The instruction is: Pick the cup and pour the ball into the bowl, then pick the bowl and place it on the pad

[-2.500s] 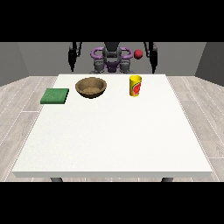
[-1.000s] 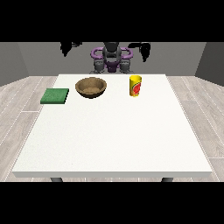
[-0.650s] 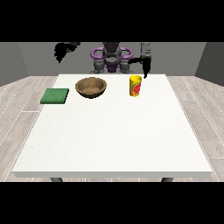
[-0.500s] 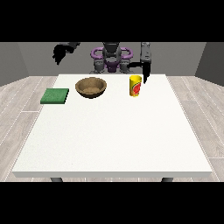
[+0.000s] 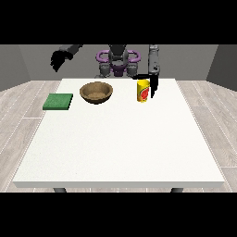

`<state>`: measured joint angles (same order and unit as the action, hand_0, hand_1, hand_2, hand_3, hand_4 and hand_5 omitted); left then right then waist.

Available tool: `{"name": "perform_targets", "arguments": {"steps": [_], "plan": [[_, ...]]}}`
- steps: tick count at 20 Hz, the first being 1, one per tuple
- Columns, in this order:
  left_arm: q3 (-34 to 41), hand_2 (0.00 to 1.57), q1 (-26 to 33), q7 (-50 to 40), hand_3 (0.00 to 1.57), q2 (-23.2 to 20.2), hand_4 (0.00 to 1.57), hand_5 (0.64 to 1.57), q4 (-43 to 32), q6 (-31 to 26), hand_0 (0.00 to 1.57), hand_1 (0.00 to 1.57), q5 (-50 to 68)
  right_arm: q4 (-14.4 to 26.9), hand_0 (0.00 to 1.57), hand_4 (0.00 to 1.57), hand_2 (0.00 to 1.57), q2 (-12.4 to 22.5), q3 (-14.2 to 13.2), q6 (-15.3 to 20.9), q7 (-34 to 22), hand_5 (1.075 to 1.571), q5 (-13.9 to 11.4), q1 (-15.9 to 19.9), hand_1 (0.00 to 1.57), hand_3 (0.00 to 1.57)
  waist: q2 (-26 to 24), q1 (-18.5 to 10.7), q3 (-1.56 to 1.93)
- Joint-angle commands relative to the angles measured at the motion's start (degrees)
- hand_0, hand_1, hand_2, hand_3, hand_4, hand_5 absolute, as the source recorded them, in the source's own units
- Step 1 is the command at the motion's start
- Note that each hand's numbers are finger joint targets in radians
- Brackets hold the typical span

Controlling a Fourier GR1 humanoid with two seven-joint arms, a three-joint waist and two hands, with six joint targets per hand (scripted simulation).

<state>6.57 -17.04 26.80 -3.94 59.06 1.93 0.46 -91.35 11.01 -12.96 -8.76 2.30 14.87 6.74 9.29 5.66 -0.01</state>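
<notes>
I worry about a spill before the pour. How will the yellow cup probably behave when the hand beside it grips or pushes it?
The yellow cup stands upright and taller than wide, so a sideways push from the hand at the view's right could probably tip it. It looks stiff, likely keeping shape when gripped. Once tipped, its round wall may roll.

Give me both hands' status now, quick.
Hand at the view's right: down beside the yellow cup; whether it grips cannot be told.
Hand at the view's left: raised off the table, holding nothing; fingers cannot be told.
</notes>
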Motion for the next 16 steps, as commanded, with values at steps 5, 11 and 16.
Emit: {"name": "perform_targets", "arguments": {"steps": [5, 11, 16], "plan": [[3.51, 0.00, -5.68, 7.44, 0.00, -0.42, 0.65, 1.535, -15.24, 0.57, 0.00, 0.00, 0.85, 1.55, 0.00, 0.68, 0.00, 3.15, -2.22, -1.13, -3.04, 1.566, 1.86, 3.50, 0.00, 0.00, 0.54, 0.64, -0.02], [4.17, 1.57, -6.86, 15.14, 1.57, -1.01, 1.33, 1.491, -20.69, 12.46, 1.25, 1.25, -4.93, -2.11, 0.00, 0.65, 0.00, 4.68, -3.13, -5.23, -3.40, 1.569, 6.02, 2.42, 0.00, 0.16, 3.77, 6.29, -0.03], [1.46, 1.57, -7.63, 12.01, 1.57, 1.57, 1.39, 1.447, -21.34, 16.40, 1.29, 1.29, -7.48, 2.55, 0.00, 0.63, 0.00, 9.98, -8.33, -7.54, -6.18, 1.565, 9.91, 4.53, 0.00, 0.15, 0.51, 4.82, 0.03]]}}
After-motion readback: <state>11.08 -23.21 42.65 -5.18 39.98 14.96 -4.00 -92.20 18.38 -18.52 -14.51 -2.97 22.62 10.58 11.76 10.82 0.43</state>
